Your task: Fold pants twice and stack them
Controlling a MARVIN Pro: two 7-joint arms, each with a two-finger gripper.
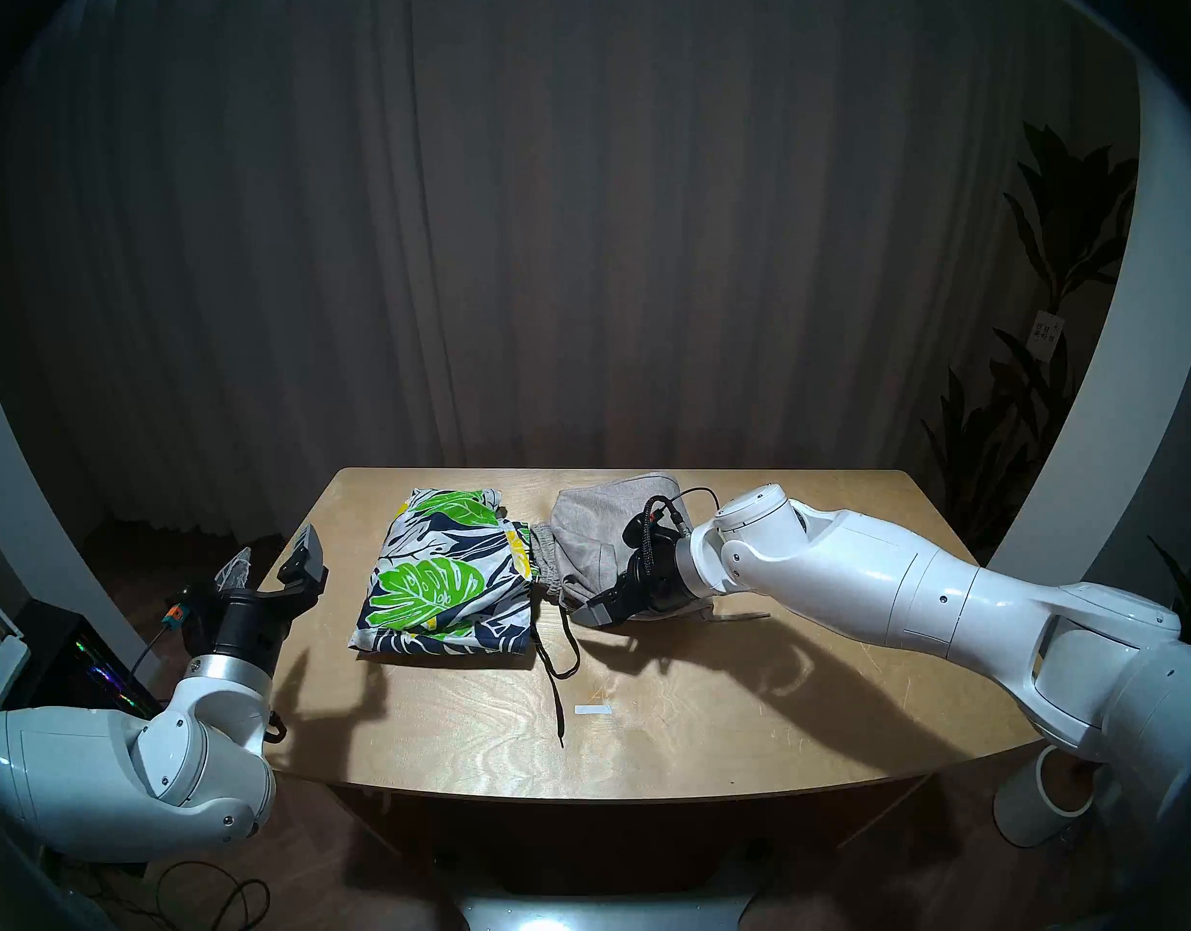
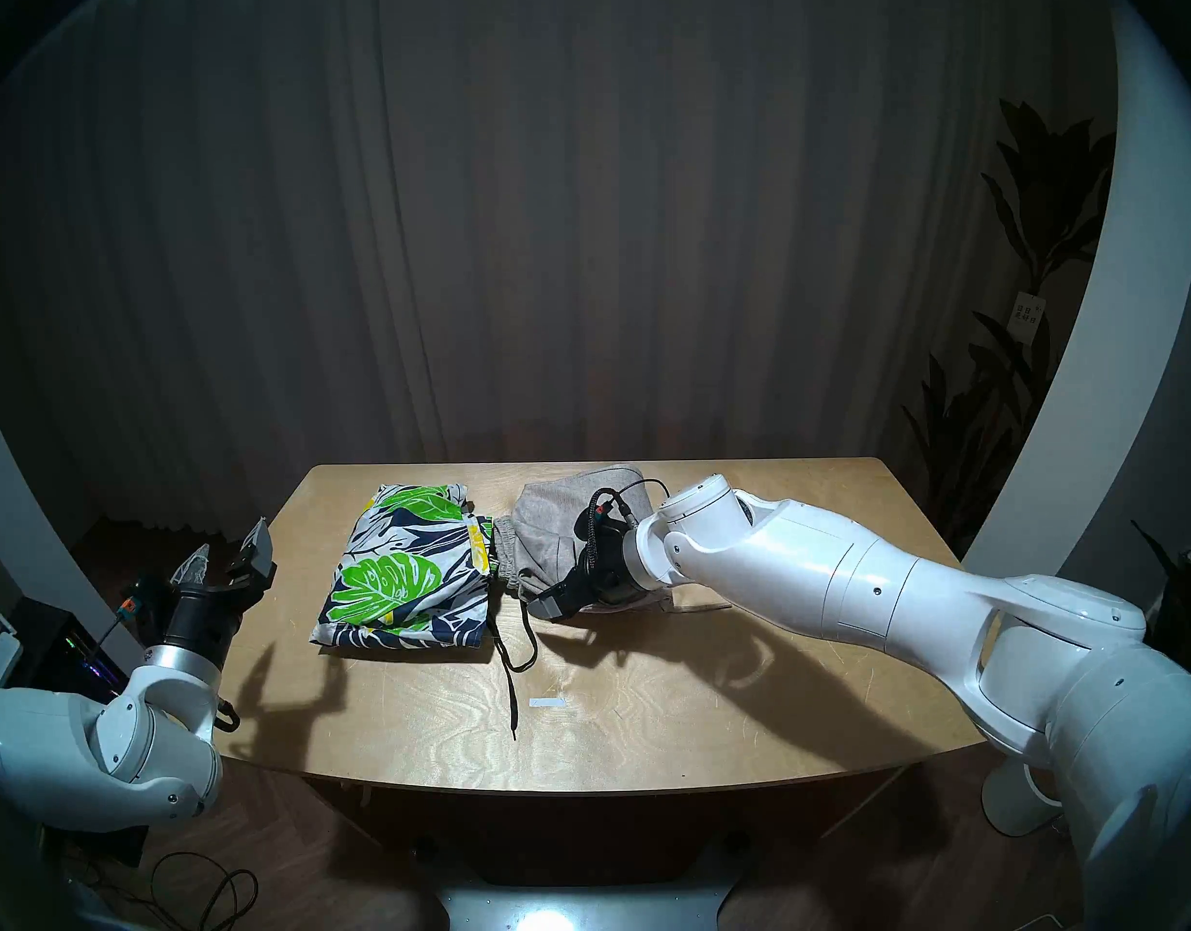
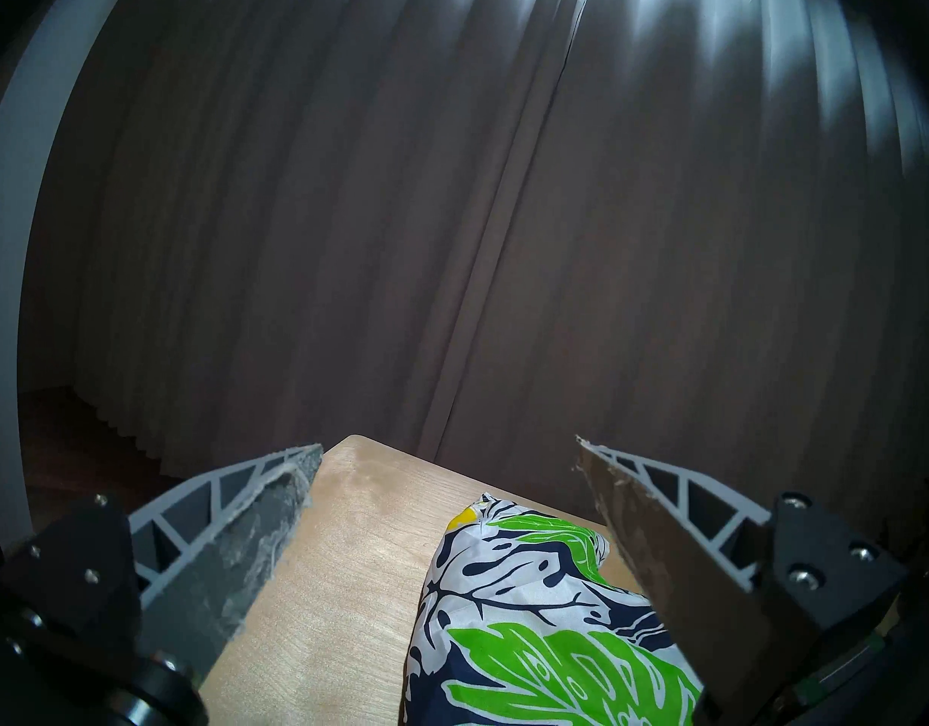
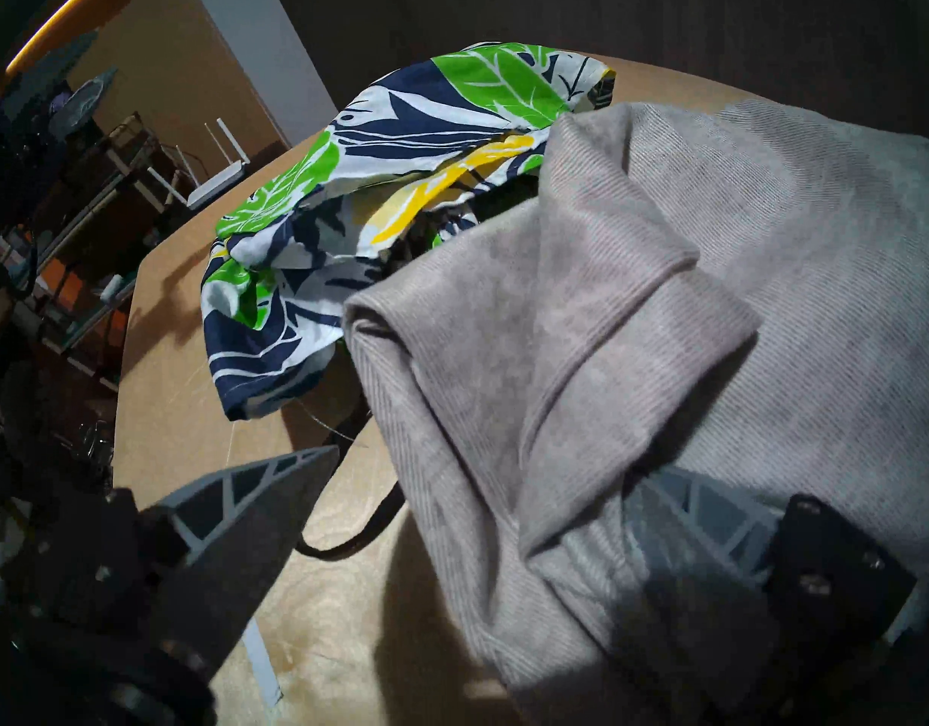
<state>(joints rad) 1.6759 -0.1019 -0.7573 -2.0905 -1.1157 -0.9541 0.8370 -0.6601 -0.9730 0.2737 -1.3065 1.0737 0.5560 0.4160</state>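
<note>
right gripper [image 1: 603, 610], jaws apart, lies against the near edge of the grey shorts [image 1: 596, 530] right of the leaf-print shorts [image 1: 445, 573]; left gripper [image 1: 274, 560], spread, waits far left.

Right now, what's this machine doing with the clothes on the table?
A two-armed robot is folding shorts. The leaf-print shorts lie folded on the wooden table, their black drawstring trailing toward the front edge. The right gripper is open, low over the bunched grey knit shorts beside them, one finger against the cloth. The left gripper hangs open and empty off the table's left side. Nothing is stacked yet.
</note>
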